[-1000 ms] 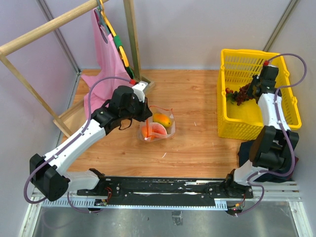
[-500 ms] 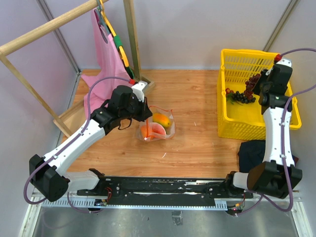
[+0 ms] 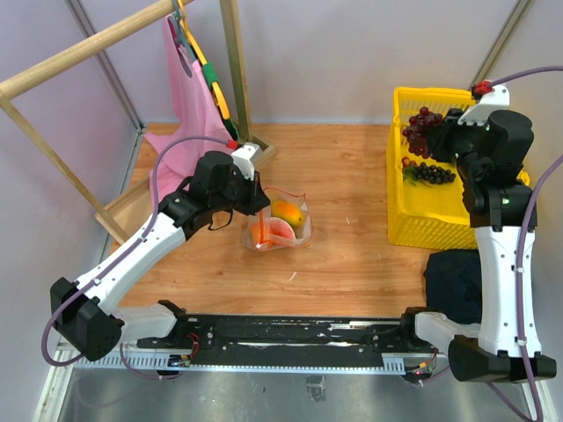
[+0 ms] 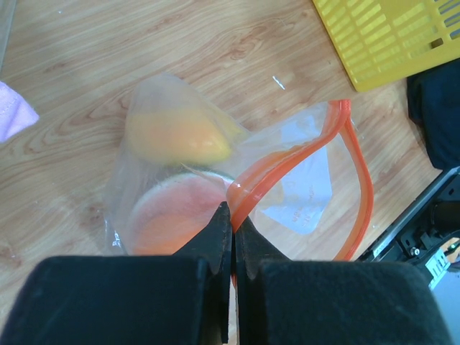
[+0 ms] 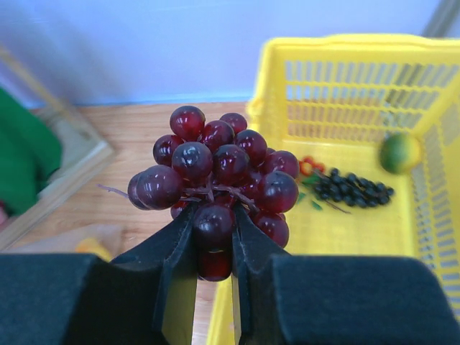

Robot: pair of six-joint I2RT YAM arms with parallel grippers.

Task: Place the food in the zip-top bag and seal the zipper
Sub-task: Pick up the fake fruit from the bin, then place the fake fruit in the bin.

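The zip-top bag (image 3: 283,225) lies open on the wooden table, holding a yellow-orange mango (image 4: 176,136) and an orange-red fruit (image 4: 169,223) blurred by the plastic. My left gripper (image 4: 233,215) is shut on the bag's orange-red zipper (image 4: 243,192) at the mouth edge and holds it up; it also shows in the top view (image 3: 255,207). My right gripper (image 5: 214,230) is shut on a dark purple grape bunch (image 5: 215,172), held above the yellow basket's left edge (image 3: 420,127). A green lime (image 5: 400,152) lies in the basket.
The yellow basket (image 3: 413,230) stands at the right, with a small black grape bunch (image 3: 431,173) inside. A dark cloth (image 3: 453,277) lies in front of it. A wooden rack with a pink cloth (image 3: 189,97) stands at the back left.
My right gripper has lifted the grape bunch out of the basket, up and to the left. The left gripper and the bag have stayed put.
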